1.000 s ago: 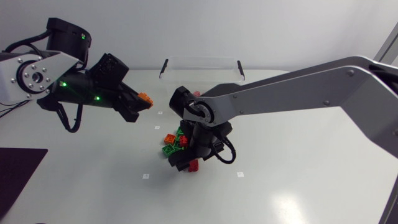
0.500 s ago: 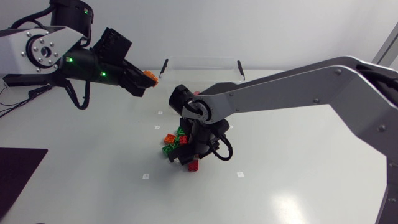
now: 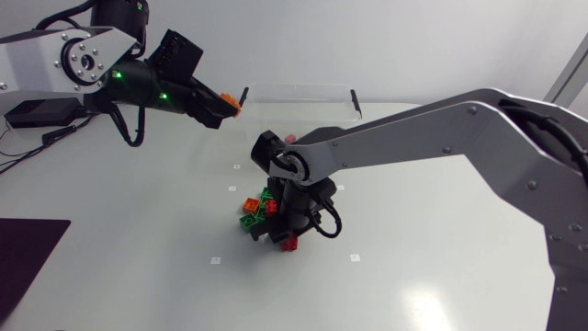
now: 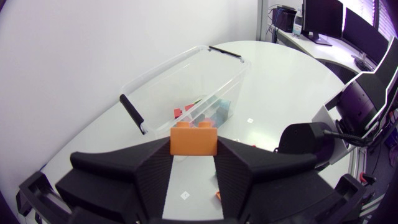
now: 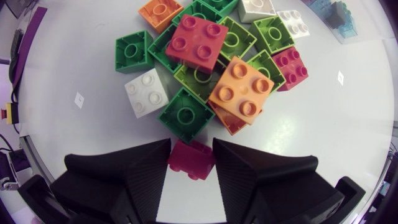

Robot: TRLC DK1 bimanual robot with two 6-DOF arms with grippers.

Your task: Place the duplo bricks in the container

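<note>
My left gripper (image 4: 194,153) clasps a small orange plastic brick (image 4: 194,137), with the clear plastic container (image 4: 163,67) ahead. My right gripper (image 5: 191,149) pinches a magenta brick (image 5: 191,162).

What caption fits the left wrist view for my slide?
Left gripper holding an orange plastic duplo brick short of the clear plastic container, a few bricks inside.

The desk (image 3: 441,276) is white with a faint sheen, and soft light pools in a pale patch (image 3: 430,303) near its front edge. Small square marks (image 3: 215,260) dot the top. A dark mat (image 3: 28,253) lies at the front left corner. At the back left sits a flat black box (image 3: 32,113) with thin cables (image 3: 18,152) beside it. In the left wrist view the desk's far edge curves round.
</note>
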